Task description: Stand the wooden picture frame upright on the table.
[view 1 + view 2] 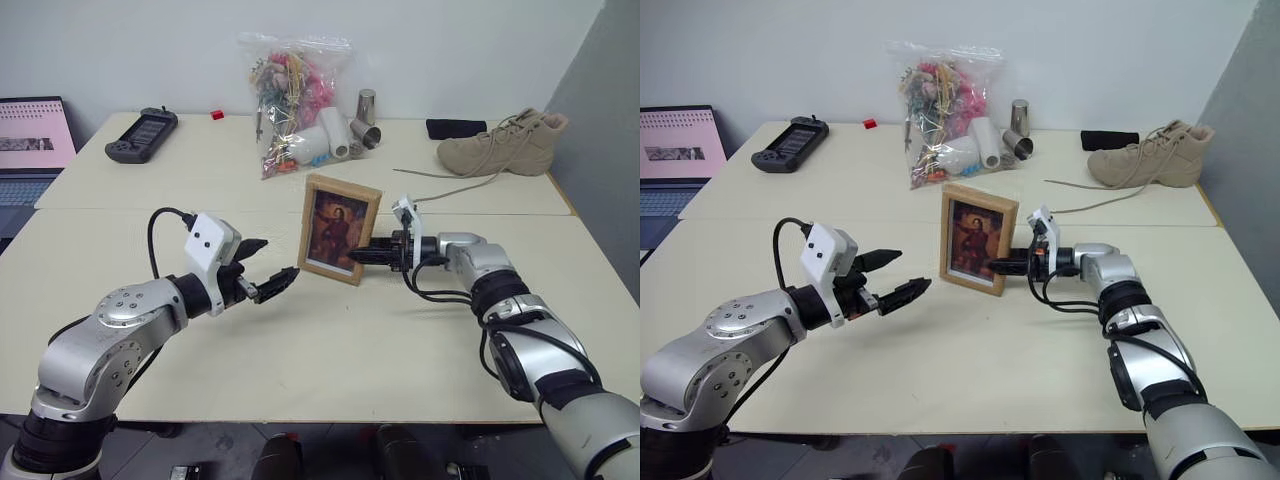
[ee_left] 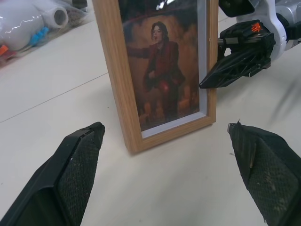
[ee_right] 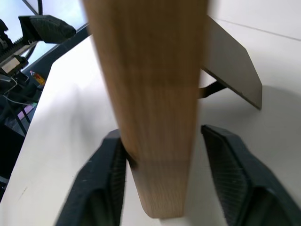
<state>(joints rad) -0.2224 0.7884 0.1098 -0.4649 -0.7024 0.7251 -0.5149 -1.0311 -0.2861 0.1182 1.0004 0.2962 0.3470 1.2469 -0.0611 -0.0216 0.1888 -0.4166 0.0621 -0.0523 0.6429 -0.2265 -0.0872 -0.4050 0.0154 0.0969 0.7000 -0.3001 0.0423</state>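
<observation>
Silver arms, black cables, white wrist housings, black textured claw fingers [image 2: 77, 174].

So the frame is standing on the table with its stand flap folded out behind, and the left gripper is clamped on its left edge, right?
Not quite. The wooden picture frame does stand on the table with its flap out, but the left gripper hangs open, apart from it. The right gripper is at the frame's edge, as the left eye view shows.

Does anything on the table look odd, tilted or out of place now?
Nothing stands out. The wooden picture frame stands upright on the table, its stand flap folded out behind. The right gripper is at its edge.
</observation>
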